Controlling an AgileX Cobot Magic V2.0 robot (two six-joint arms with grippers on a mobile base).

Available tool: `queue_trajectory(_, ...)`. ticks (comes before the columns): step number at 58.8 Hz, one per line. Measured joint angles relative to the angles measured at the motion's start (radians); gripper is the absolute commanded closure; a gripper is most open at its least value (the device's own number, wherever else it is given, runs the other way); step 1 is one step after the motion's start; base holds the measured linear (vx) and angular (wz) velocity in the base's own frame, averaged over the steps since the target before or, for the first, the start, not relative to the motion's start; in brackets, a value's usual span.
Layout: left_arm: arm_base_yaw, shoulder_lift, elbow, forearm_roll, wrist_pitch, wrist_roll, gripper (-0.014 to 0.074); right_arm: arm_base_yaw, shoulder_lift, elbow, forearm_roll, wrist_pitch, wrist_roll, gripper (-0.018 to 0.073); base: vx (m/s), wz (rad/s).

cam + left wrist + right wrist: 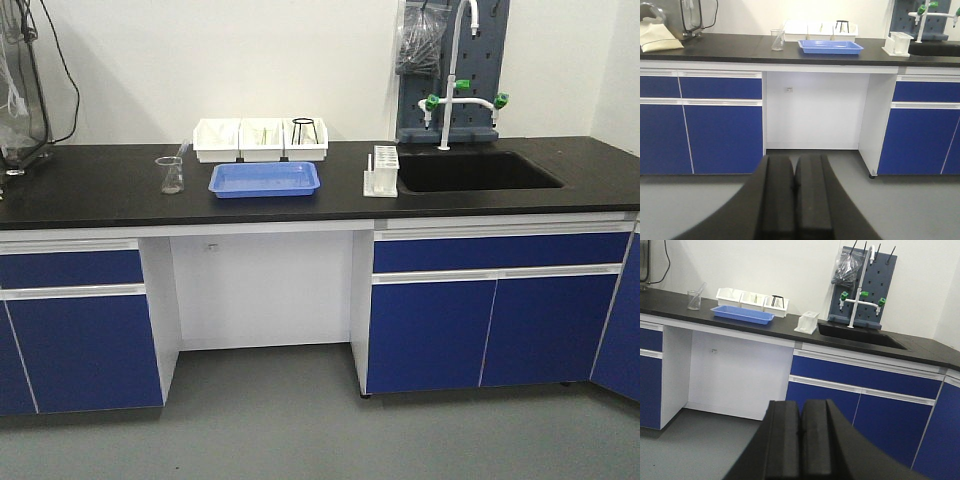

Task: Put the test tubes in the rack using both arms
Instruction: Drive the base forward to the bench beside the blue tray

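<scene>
The white rack (pixel 381 171) stands on the black counter (pixel 100 185) just left of the sink. It also shows in the left wrist view (pixel 897 44) and in the right wrist view (pixel 806 322). I cannot make out single test tubes at this distance; thin pale things lie in the middle white bin (pixel 262 138). My left gripper (pixel 795 162) is shut and empty, held level and pointing forward, far in front of the counter. My right gripper (pixel 801 407) is also shut and empty, facing the blue cabinets. Neither arm shows in the exterior view.
A blue tray (pixel 265 180) lies before three white bins (pixel 218 139). A glass beaker (pixel 171 175) with a rod stands to its left. The sink (pixel 475 172) with a white faucet (pixel 455 80) and a pegboard is at right. Blue cabinets (pixel 495 325) flank a knee gap under the counter.
</scene>
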State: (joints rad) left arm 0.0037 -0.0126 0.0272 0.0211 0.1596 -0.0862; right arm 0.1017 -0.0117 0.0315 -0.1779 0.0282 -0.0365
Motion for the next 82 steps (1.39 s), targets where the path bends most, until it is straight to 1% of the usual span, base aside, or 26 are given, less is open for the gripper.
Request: queue_trajectory(82, 0.000, 0.000, 0.000, 0.000, 0.000, 0.000, 0.0600, 0.000, 0.000, 0.000, 0.000, 0.000, 0.000, 0.0568, 0.00, 0.00)
